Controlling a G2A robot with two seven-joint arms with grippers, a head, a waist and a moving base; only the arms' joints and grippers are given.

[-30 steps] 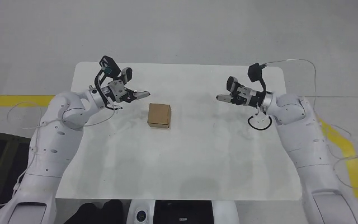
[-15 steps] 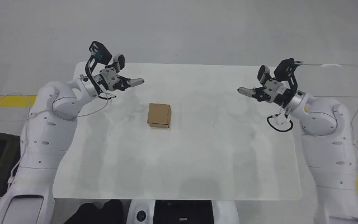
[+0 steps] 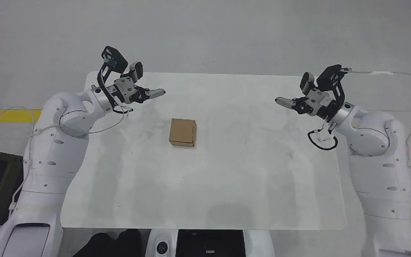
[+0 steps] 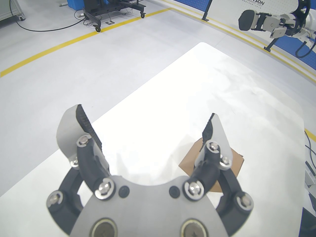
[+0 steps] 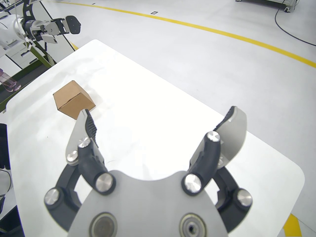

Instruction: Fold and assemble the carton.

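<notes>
Black ribbed pads (image 4: 87, 128) of the left gripper (image 4: 145, 114) are spread wide with nothing between them. The right gripper (image 5: 160, 111) is likewise wide apart and empty. Both hang over the far part of the table (image 3: 257, 186), one left, one right, well apart from the carton (image 3: 183, 132).

Carton: brown cardboard, a closed cube standing left of centre on the table. The folding looks done, with little if anything left.

Surface: white, matt, rounded corners.

Room: pale grey floor (image 3: 225, 32), yellow line (image 5: 197, 27), wheeled stand (image 4: 116, 3) far off.

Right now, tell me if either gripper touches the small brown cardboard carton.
No, the brown cardboard carton stands alone, left gripper and right gripper both clear of it.
</notes>
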